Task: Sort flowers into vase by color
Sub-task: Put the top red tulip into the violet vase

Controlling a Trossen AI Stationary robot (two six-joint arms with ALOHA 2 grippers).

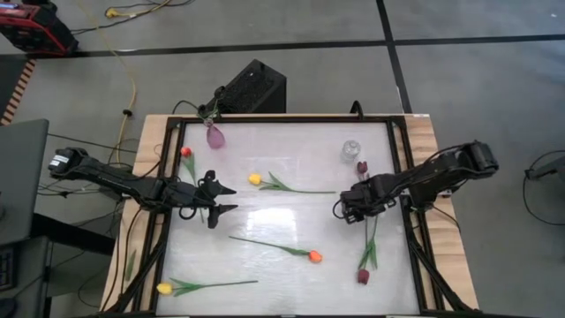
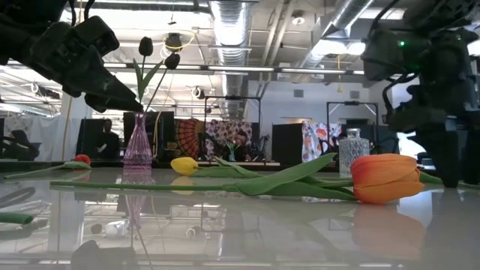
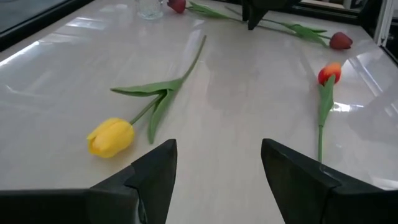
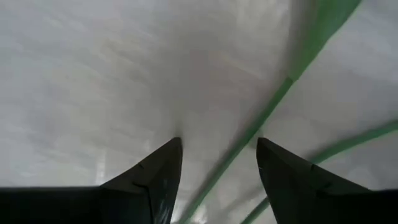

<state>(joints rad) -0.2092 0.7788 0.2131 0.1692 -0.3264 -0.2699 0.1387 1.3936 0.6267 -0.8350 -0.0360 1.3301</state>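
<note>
Several tulips lie flat on the white table (image 1: 291, 159): yellow ones (image 1: 255, 179) (image 1: 164, 288), an orange one (image 1: 314, 257), a red one (image 1: 186, 152) and two maroon ones (image 1: 362, 166) (image 1: 363, 276). A pink vase (image 1: 214, 137) holding dark flowers stands far left, and a clear vase (image 1: 351, 150) far right. My right gripper (image 4: 217, 146) points down, open, its fingers either side of a green stem (image 4: 267, 118) between the maroon heads, not touching it. My left gripper (image 3: 217, 149) hovers open at the left, facing the yellow tulip (image 3: 111, 137).
A black frame (image 1: 402, 177) rims the table, and a black box (image 1: 252, 88) stands beyond its far edge. Bare table lies in the middle between the two grippers. In the low view the orange tulip (image 2: 386, 178) lies close to the near edge.
</note>
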